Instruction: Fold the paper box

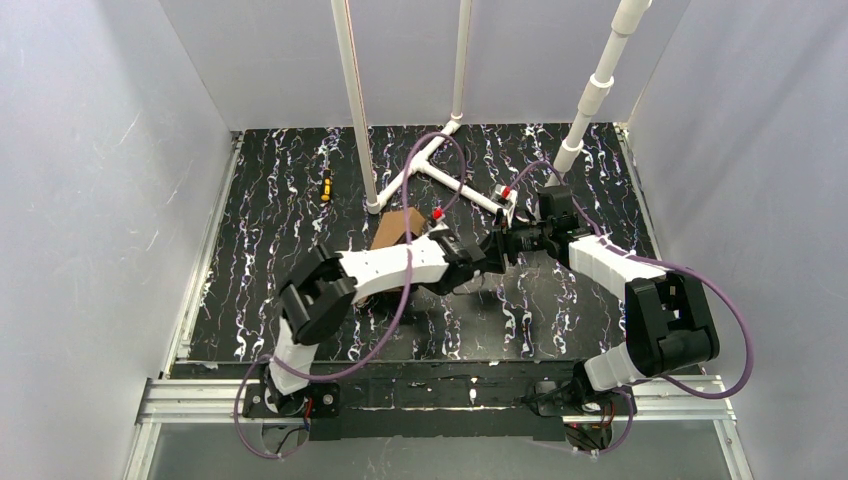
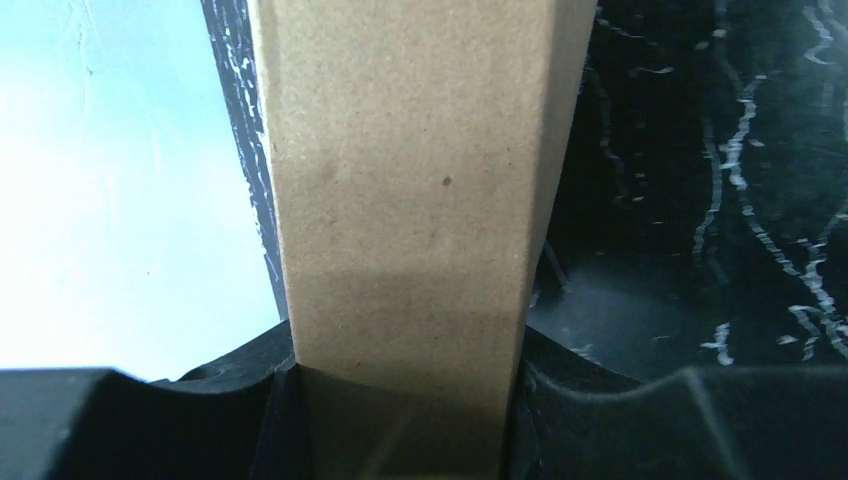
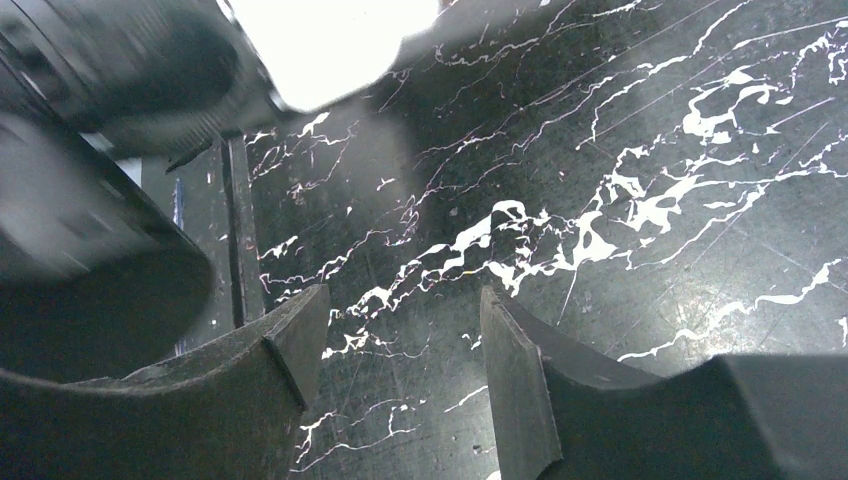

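The left fingers (image 2: pixel 680 420) are closed on the paper box (image 2: pixel 410 180), one dark pad pressing each side of a plain brown cardboard panel that stands straight out from between them and runs away past the top of the wrist view. This looks like a moving grip: with the panel clamped at its near end, the left hand is shifting the cardboard above the worktop (image 3: pixel 620 150) while the right hand stays nearly still. Beyond the clamped panel, the marbled black worktop shows on one side of those fingers and the pale enclosure wall on the other. The right fingers (image 3: pixel 200 410) stand spread apart with nothing between them, only bare worktop showing through the gap, so they seem to be waiting free for a push or a second grip. No cardboard shows ahead of them; up and to one side of them is the blurred dark bulk of the left arm (image 3: pixel 90 200). From overhead the left wrist and the right fingers nearly meet at mid-worktop, and the box (image 1: pixel 398 228) appears as a small brown shape on the far side of the left forearm, away from the right fingers, with the left wrist between them. The forearm hides much of it, so how far the folding has gone cannot be told. Farther back stands a white pipe frame (image 1: pixel 440 170).
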{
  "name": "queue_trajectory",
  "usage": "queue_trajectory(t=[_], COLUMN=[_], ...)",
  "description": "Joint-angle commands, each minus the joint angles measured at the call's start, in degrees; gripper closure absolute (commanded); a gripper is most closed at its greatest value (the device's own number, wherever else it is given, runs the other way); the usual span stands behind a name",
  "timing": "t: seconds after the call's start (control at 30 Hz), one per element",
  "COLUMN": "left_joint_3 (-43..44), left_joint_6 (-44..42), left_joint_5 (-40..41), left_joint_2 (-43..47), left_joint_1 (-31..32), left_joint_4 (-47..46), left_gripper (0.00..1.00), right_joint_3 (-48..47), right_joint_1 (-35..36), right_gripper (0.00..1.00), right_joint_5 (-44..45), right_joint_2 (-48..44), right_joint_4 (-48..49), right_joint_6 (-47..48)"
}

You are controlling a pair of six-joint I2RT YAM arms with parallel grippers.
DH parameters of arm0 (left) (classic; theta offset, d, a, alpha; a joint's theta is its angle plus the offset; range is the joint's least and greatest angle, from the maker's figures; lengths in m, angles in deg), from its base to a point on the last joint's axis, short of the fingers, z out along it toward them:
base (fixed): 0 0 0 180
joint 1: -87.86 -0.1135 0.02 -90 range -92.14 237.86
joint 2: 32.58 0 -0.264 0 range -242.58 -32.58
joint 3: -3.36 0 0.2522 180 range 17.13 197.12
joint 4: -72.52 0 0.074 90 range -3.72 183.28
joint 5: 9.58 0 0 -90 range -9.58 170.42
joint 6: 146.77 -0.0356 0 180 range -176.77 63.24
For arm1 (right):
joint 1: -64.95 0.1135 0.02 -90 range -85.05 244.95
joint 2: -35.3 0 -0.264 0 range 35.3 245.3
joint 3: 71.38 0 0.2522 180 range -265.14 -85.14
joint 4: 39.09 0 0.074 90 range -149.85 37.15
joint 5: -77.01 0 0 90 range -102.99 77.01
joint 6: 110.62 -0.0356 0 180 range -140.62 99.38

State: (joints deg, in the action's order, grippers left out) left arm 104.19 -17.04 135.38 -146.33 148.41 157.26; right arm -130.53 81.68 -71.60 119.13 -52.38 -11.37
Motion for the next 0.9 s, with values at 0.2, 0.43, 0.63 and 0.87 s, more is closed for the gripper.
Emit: queue_trajectory(t=[0.2,0.43,0.63,0.87], left_joint_3=[1.23,-6.01,-9.16,-18.26], left_joint_6=[7.72,2.69,-3.2,-9.28], left_joint_5=[-4.6,-19.11,-28.63,-41.59], left_joint_2=[-4.62,3.67,11.36,28.56], left_joint_1=[2.73,2.73,2.73,2.38], left_joint_4=[-4.88,-17.75,-24.59,-36.77], left_gripper=[0.57,0.19,0.02,0.02], right_joint_3=[-3.16,-3.55,-4.75,-8.07], right_joint_1=[-1.31,-2.08,-2.32,-2.32], right_gripper=[0.35,0.35,0.35,0.34], right_joint_5=[-1.5,-1.58,-0.85,-0.23], right_joint_2=[1.06,0.87,0.68,0.7], right_joint_4=[-3.59,-5.22,-9.56,-22.69], right_joint_6=[2.45,3.99,8.24,22.06])
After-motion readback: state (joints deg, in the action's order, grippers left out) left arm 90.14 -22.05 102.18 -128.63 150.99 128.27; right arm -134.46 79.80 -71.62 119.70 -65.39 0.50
